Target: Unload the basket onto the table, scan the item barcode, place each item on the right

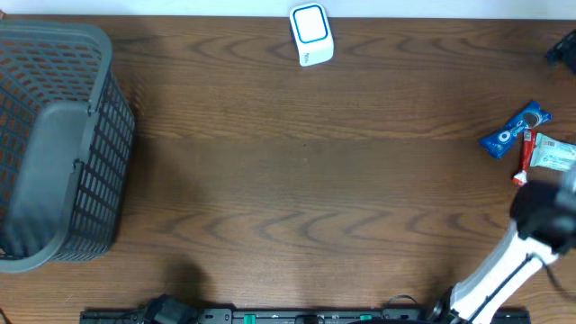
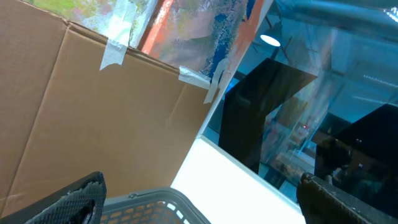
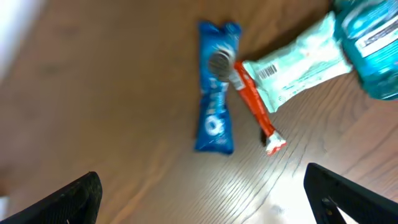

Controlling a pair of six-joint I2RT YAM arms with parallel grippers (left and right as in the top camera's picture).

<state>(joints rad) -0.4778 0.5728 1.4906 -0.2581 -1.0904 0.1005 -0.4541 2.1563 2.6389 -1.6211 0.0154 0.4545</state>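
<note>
Right gripper [image 3: 202, 186] open and empty, moving fast near blue snack packet [image 3: 216, 87], which lies well right of the scanner [image 1: 311, 34]; next likely withdraw, leaving packet on the table.

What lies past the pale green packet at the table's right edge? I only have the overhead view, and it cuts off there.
Observer: The right wrist view shows a translucent blue plastic bottle with a white label, right beside the pale green plastic packet.
Operator: Is any barcode showing on those items?
Observer: Yes. A black barcode faces up on the green packet, at the end nearest the thin orange-red packet.
Operator: Is the right gripper holding anything?
Observer: No. The right gripper is open and empty, short of the blue foil snack packet.
</note>
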